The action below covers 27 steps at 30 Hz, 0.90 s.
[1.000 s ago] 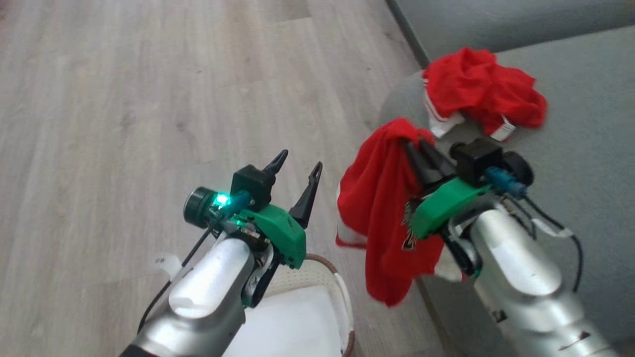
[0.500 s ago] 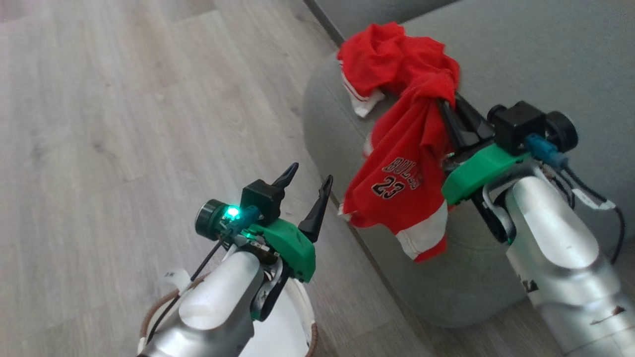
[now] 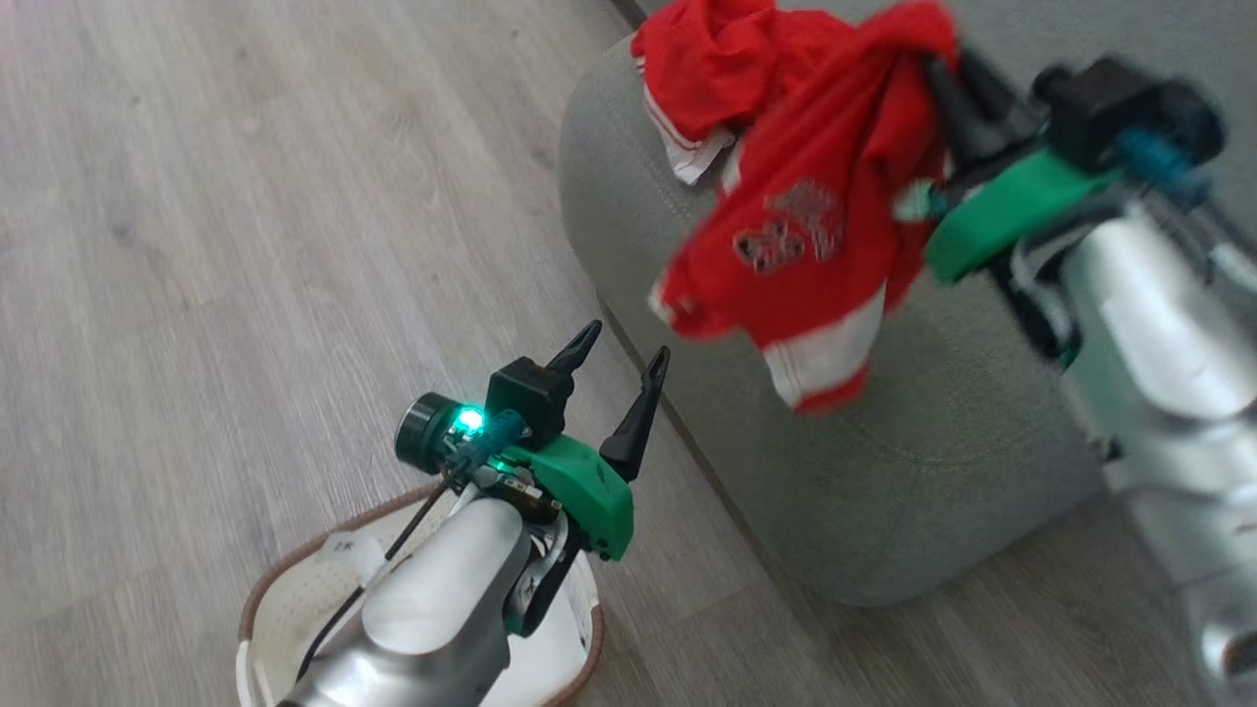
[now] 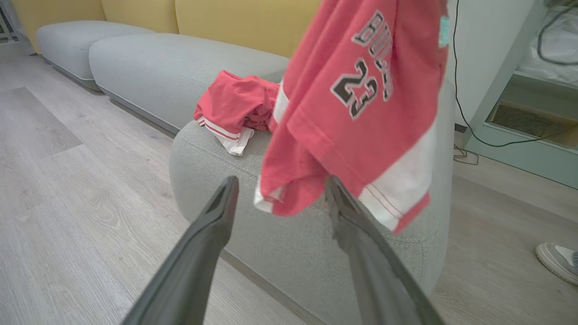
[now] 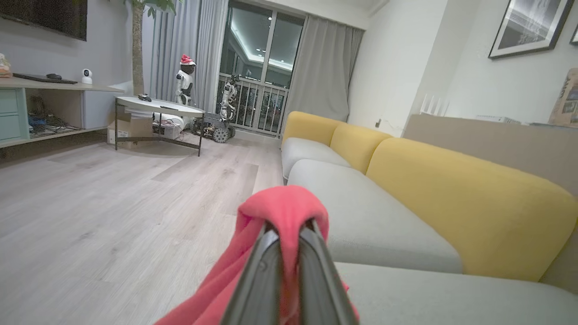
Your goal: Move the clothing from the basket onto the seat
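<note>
Clothing (image 3: 805, 265), nearest first: the basket (image 3: 285, 574) under the left arm shows bare cream plastic where its inside is visible. The left claw (image 3: 625, 344) hovers with fingers apart, holding nothing. The right claw (image 5: 290, 229) is clamped on a red fold. The left wrist view reads "23" sharply on this hanging garment (image 4: 361, 113), which is blurred in the head view. The second garment (image 3: 712, 59) lies on the seat (image 3: 884, 471).

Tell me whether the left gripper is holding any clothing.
No: the left gripper is open and empty; the right gripper holds the red garment.
</note>
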Motion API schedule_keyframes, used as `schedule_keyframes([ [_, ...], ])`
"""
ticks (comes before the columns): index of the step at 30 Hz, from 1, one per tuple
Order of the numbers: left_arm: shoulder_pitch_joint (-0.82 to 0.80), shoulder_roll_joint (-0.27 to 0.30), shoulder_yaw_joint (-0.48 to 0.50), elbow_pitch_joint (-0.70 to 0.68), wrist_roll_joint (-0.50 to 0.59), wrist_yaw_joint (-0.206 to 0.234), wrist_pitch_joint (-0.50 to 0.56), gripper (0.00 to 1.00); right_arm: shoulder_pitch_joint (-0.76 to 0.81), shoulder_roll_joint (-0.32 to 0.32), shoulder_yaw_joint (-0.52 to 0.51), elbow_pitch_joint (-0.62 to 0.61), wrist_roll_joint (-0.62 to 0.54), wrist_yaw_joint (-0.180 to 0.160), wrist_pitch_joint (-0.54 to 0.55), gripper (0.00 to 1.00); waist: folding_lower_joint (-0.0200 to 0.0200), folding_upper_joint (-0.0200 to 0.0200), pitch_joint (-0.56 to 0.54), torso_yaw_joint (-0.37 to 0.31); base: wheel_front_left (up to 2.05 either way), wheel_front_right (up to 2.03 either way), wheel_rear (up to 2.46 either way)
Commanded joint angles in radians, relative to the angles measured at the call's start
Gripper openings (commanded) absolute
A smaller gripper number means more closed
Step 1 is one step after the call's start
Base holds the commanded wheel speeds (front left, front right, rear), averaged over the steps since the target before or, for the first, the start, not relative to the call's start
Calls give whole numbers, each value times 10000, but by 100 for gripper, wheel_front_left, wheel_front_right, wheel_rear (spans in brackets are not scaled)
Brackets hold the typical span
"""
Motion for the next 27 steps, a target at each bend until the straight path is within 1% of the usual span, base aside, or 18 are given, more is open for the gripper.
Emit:
schedule_keyframes([
  [1,-478,65,305,-391,121,94,-125,100,-787,-160,-53,-241,97,-4,27,0,0,0,299,233,0,0,0],
  [8,-922,250,264,-773,479,140,-131,100,-2951,-1408,-403,413,149,-4,306,0,0,0,1438,1150,0,0,0],
  [12,-1189,379,266,-1060,634,206,-131,100,-4316,-2203,-646,893,-59,-4,533,0,0,0,2170,1780,0,0,0],
  [16,-1405,562,315,-1431,764,336,-108,100,-5435,-2862,-726,1575,-397,-4,806,0,0,0,2841,2306,0,0,0],
  [18,-1500,657,316,-1627,833,389,-64,100,-5914,-3164,-942,1953,-548,-4,809,0,0,0,3175,2561,0,0,0],
  [22,-1660,821,293,-1993,973,494,26,100,-6612,-3631,-1602,2702,-982,-4,600,0,0,0,3789,3016,0,0,0],
  [23,-1660,821,293,-1993,973,494,26,100,-6612,-3631,-1602,2702,-982,-4,600,0,0,0,3789,3016,0,0,0],
  [27,-1750,918,249,-2320,1096,598,59,100,-6750,-3768,-2377,3557,-1360,-4,361,0,0,0,4295,3366,0,0,0],
])
